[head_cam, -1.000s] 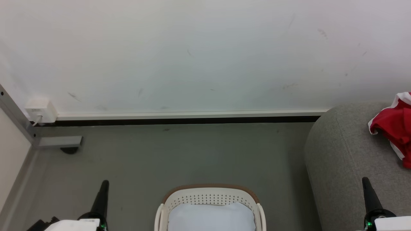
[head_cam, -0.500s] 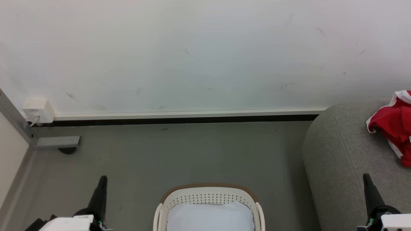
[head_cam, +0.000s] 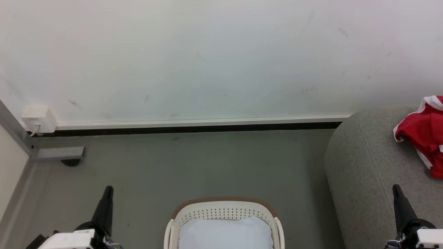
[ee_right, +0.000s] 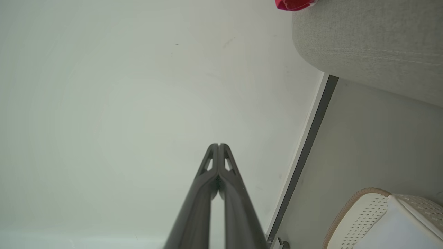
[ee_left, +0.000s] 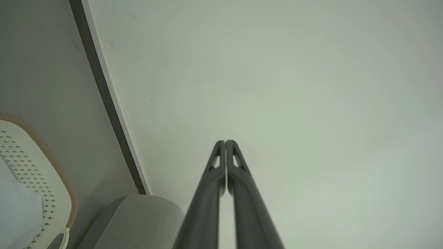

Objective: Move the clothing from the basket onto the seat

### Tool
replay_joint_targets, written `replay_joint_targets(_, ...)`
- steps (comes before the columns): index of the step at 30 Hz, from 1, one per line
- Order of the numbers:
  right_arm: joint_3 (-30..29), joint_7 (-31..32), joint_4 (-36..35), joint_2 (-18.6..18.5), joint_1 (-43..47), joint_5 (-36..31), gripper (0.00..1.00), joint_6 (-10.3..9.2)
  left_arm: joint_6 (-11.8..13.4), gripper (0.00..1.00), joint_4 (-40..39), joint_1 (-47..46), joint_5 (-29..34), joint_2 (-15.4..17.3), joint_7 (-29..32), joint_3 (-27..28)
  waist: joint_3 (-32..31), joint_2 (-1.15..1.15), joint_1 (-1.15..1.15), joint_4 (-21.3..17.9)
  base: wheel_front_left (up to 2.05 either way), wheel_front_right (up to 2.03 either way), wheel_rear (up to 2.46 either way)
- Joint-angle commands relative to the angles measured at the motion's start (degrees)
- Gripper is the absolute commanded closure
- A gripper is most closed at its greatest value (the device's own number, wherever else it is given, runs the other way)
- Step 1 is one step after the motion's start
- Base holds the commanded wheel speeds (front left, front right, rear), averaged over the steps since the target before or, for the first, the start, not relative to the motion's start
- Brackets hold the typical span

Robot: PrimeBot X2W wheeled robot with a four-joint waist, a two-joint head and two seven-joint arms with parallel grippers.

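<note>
The red clothing [head_cam: 425, 133] with white trim lies on the grey seat [head_cam: 367, 166] at the right edge of the head view; a scrap of it [ee_right: 293, 4] shows in the right wrist view on the seat [ee_right: 367, 45]. The white basket [head_cam: 225, 211] with a tan rim stands on the floor at bottom centre, holding a pale pad [head_cam: 225, 233]. My left gripper [head_cam: 108, 189] is shut and holds nothing, left of the basket. My right gripper [head_cam: 396, 187] is shut and holds nothing, over the seat's front. Both wrist views show fingertips pressed together, left gripper [ee_left: 225, 141], right gripper [ee_right: 218, 144].
A white wall [head_cam: 207, 58] with a dark skirting strip [head_cam: 193, 130] runs behind. A white socket box [head_cam: 38, 119] and a grey metal frame foot [head_cam: 59, 154] sit at the left. Grey floor [head_cam: 193, 166] lies between basket and wall.
The whole head picture has shifted slightly left and up, so the camera moved. Both grippers stay shut and sit a little higher in the picture.
</note>
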Motion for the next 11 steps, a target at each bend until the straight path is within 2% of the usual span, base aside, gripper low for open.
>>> replay_joint_targets(1,-0.21,0.24,-0.32,-0.42,-0.76,0.09,1.0,-0.12,-0.36,1.0,-0.18,-0.55,-0.76,0.39,0.24,0.19,0.0,0.0,0.0,0.01,0.0,0.0,0.0)
replay_joint_targets(11,-0.2,0.24,-0.31,-0.41,-0.75,0.08,1.0,-0.12,-0.31,1.0,-0.17,-0.54,-0.76,0.39,0.22,0.18,0.0,0.0,0.0,0.01,0.0,0.0,0.0)
